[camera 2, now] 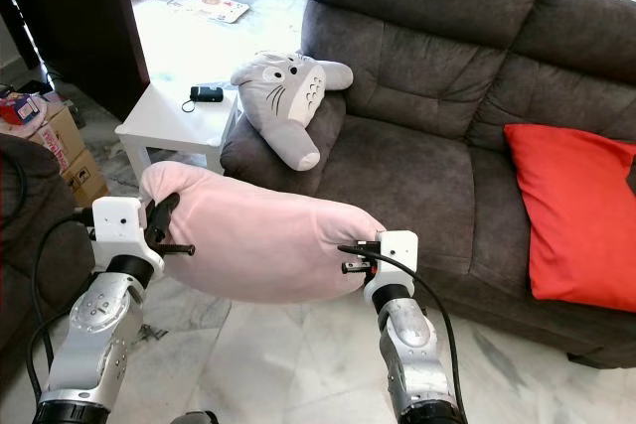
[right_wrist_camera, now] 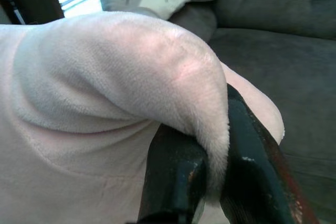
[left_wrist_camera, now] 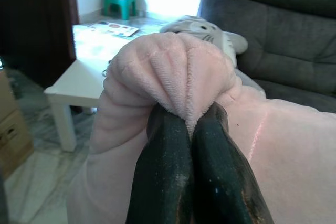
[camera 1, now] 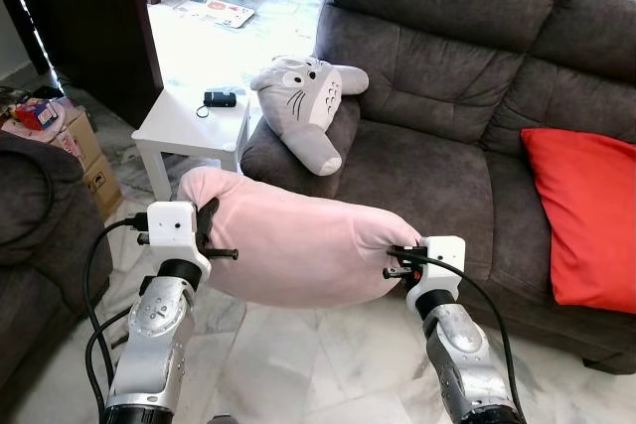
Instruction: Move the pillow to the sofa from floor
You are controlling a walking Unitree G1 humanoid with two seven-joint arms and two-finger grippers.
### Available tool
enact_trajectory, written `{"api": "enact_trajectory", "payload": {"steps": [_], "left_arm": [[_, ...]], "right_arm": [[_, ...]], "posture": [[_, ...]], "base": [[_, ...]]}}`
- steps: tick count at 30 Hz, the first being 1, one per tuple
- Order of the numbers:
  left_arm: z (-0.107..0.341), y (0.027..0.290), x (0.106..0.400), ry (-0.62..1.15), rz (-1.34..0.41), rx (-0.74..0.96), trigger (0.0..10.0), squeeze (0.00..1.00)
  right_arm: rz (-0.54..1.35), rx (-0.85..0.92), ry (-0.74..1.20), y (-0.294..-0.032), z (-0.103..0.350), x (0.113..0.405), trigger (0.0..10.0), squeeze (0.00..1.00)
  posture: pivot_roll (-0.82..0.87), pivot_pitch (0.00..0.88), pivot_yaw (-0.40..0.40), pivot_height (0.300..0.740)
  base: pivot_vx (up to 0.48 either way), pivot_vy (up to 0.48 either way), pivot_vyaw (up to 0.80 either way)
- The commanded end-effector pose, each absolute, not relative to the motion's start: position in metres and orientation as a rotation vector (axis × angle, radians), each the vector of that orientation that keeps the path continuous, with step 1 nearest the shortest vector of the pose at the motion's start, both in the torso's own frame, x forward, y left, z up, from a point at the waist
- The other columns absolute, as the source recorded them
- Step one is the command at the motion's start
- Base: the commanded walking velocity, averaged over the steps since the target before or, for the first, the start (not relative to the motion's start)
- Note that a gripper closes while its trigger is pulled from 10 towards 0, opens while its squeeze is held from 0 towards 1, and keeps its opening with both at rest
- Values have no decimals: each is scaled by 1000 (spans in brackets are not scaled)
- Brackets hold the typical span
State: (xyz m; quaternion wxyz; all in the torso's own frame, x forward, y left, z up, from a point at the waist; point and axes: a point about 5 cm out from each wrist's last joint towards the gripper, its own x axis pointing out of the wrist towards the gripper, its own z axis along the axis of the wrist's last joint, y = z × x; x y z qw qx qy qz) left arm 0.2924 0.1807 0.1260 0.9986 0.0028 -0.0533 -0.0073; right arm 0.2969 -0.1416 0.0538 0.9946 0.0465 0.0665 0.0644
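Carry step: left claw [camera 1: 211,230] and right claw [camera 1: 397,263] each clamp a pillow [camera 1: 293,240] end, next lower it onto sofa [camera 1: 417,171].

Pillow [camera 1: 298,245] hangs off the floor between my two grippers — left gripper [camera 1: 206,228] clamped on its left end, right gripper [camera 1: 405,260] on its right end. Sofa [camera 1: 447,116] lies directly behind the pillow. Plush toy [camera 1: 303,106] leans on the sofa's left arm; cushion [camera 1: 581,211] rests at the seat's right end. Side table [camera 1: 189,126] stands just left of the sofa — small device [camera 1: 220,98] near its back edge.
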Motion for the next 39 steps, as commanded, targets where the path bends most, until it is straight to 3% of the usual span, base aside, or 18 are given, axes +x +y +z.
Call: {"api": "enact_trajectory", "payload": {"steps": [1, 17, 29, 39], "left_arm": [[137, 180, 296, -163, -4, 17, 10000, 0], [138, 182, 300, -166, 20, 25, 10000, 0], [141, 190, 309, -139, -32, 75, 10000, 0], [140, 195, 317, -123, -36, 82, 10000, 0]], "right_arm": [[74, 113, 43, -154, 72, 305, 10000, 0], [66, 107, 47, -152, 74, 310, 10000, 0], [13, 141, 44, -140, 68, 311, 10000, 0], [22, 148, 51, -125, 62, 310, 10000, 0]], "posture": [[182, 0, -150, 740], [182, 2, -148, 740], [205, 0, -26, 740], [190, 0, -3, 740]], "base": [[0, 0, -788], [0, -90, -788], [0, 0, -788], [0, 0, -788]]}}
